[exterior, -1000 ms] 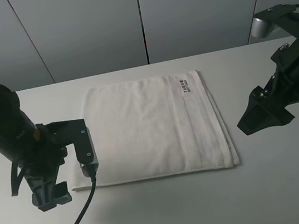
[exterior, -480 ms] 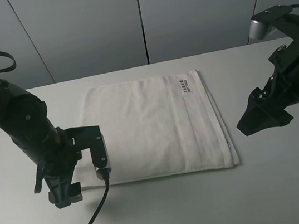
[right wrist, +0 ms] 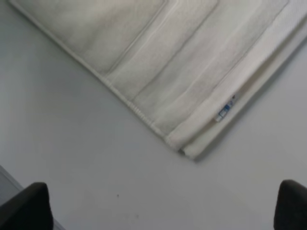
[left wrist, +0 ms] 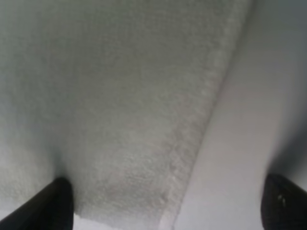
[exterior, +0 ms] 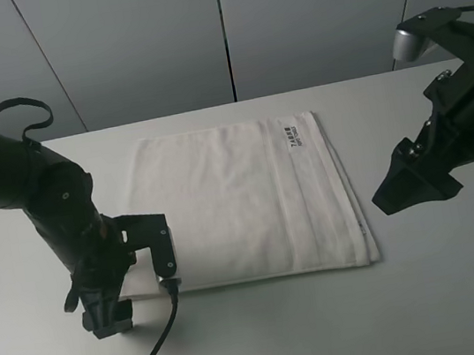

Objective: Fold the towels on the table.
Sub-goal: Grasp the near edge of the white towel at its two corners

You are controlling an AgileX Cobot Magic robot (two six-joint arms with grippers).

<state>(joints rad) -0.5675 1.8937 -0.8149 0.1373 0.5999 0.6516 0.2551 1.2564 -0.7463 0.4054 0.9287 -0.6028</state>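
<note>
A white towel (exterior: 240, 199), folded into a flat rectangle, lies in the middle of the table (exterior: 278, 332) with its grey printed label (exterior: 295, 136) at the far right. My left gripper (exterior: 112, 309) points down at the towel's near-left corner. In the left wrist view its open jaws straddle that corner of the towel (left wrist: 120, 110), one fingertip (left wrist: 57, 201) over the cloth and the other over bare table. My right gripper (exterior: 417, 188) hovers open to the right of the towel. The right wrist view looks down on the near-right corner of the towel (right wrist: 192, 81) and its small blue tag (right wrist: 223, 114).
A black cable (exterior: 147, 352) trails from the left wrist across the table toward the front edge. Grey wall panels (exterior: 224, 28) stand behind the table's far edge.
My left arm has swung to the right and come down on the towel's near-left corner. The right arm has shifted only slightly. The towel has not moved.
</note>
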